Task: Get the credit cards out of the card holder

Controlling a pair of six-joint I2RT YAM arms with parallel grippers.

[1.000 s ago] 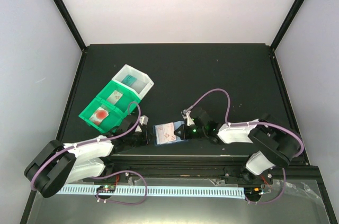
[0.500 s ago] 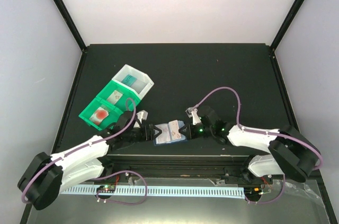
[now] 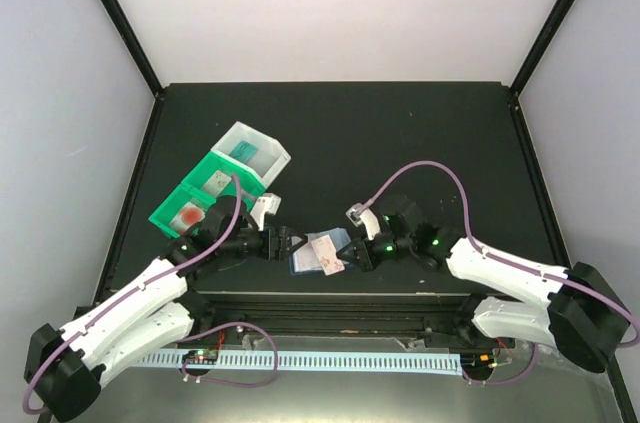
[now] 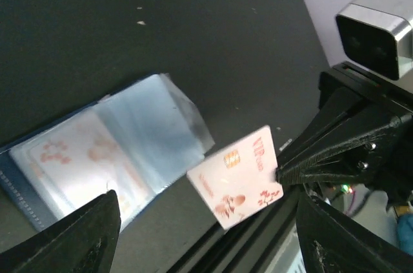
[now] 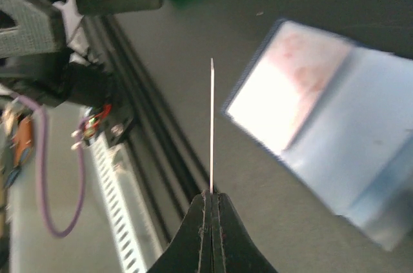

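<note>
The card holder (image 4: 97, 147) lies open on the black table, pale blue pockets up, with a pale card still in its left pocket. In the top view the card holder (image 3: 302, 262) sits between both grippers. My right gripper (image 5: 211, 197) is shut on the edge of a white credit card (image 4: 240, 176) with red print and a chip, held clear of the holder. That credit card (image 5: 211, 124) shows edge-on in the right wrist view. My left gripper (image 3: 289, 241) stands open beside the holder with nothing between its fingers (image 4: 84, 234).
A green bin (image 3: 195, 205) and a white bin (image 3: 253, 151) with small items stand at the back left of the holder. The black rail (image 3: 330, 298) runs along the table's near edge just below the grippers.
My left gripper has opened and moved up. My right gripper has drawn the white card out of the holder and lifted it.
</note>
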